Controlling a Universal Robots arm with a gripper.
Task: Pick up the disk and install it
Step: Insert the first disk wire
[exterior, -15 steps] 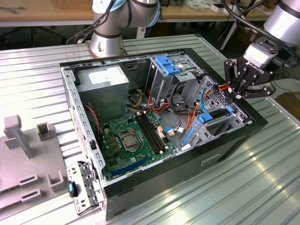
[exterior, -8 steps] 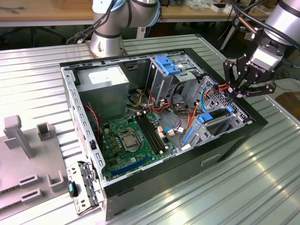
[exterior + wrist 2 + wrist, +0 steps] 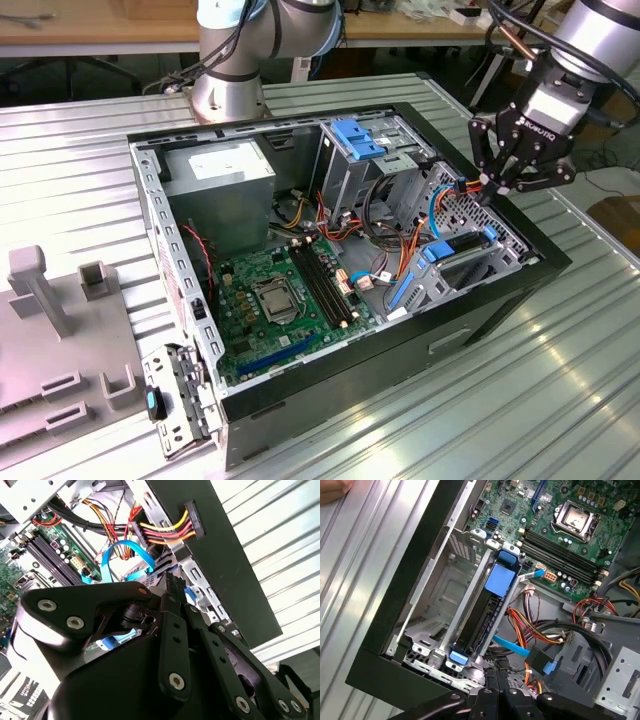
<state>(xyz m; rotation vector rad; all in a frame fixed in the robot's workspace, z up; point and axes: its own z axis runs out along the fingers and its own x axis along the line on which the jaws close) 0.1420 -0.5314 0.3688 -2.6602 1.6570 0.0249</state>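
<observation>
**Gripper poised over a disk seated in an open computer**

An open computer case [image 3: 470,320] lies on a ribbed metal table [image 3: 560,400]. The disk [image 3: 477,622], dark with a bright blue frame and end tab, stands on edge in a metal bay at the case's corner, on the exterior view's right, near the green motherboard [image 3: 265,300]. The gripper [image 3: 497,185] hangs just above the case wall by that bay, close to the disk but not touching it. Its jaws are pressed together, with nothing visible between them. A connector on yellow, red and orange wires [image 3: 192,520] rests on the case's edge.
</observation>
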